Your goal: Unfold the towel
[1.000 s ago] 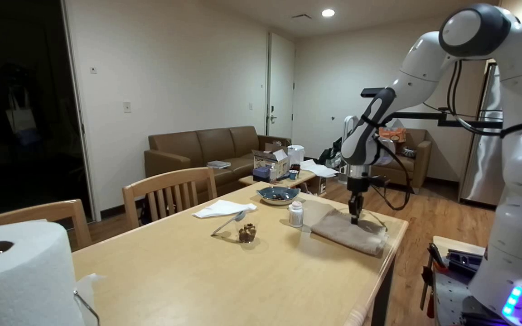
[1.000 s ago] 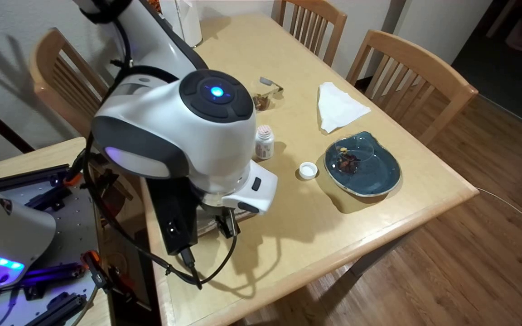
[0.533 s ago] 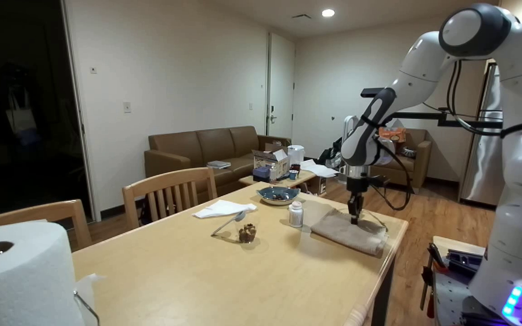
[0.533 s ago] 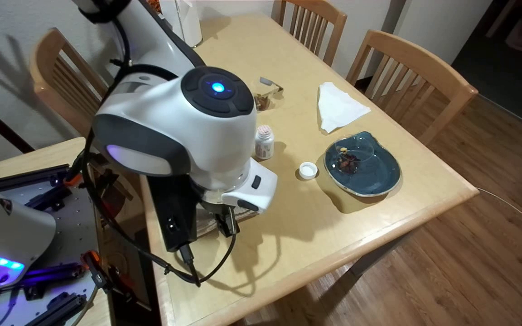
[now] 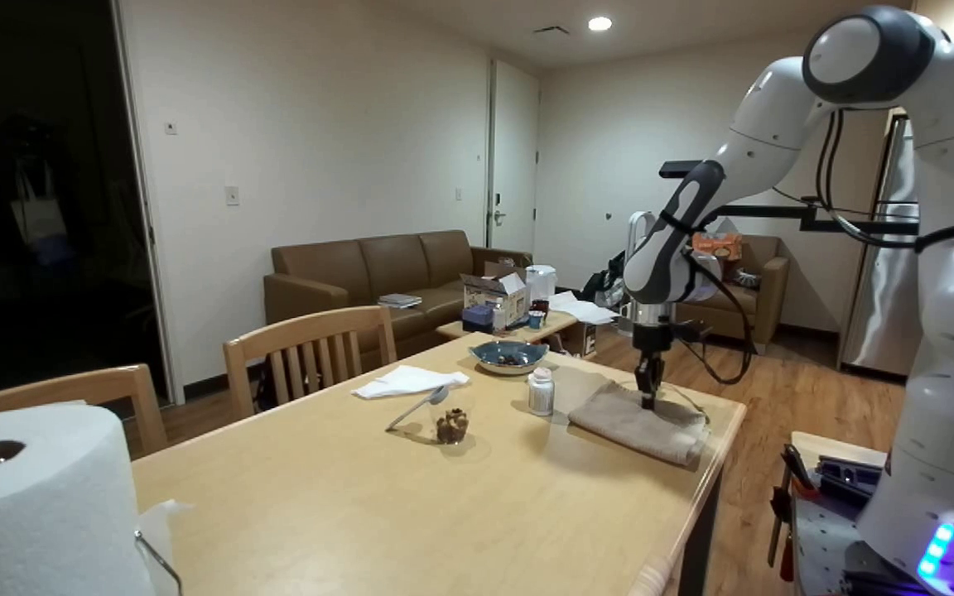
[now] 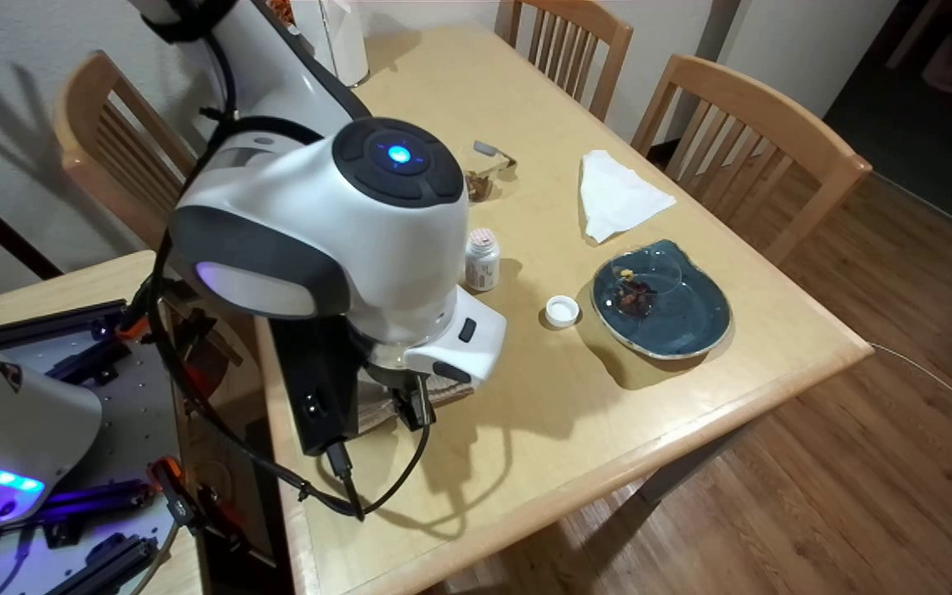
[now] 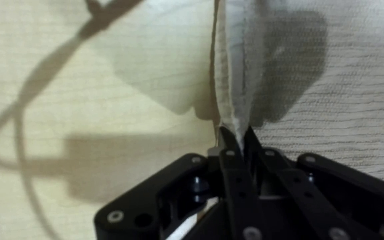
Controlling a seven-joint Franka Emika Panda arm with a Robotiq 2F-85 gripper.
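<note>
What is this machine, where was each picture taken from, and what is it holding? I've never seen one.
This is a jointed white-and-grey robot arm. At its end is a black two-fingered gripper, which works like a thumb and finger. Two pictures come from cameras outside the robot; the close-up comes from a camera on its wrist. On the pale wooden table are, among other things, a blue glazed dish, an upright white plastic bottle, a round white cap and a white papery sheet. The gripper pinches one edge of a beige ribbed cloth towel, which looks folded.
</note>
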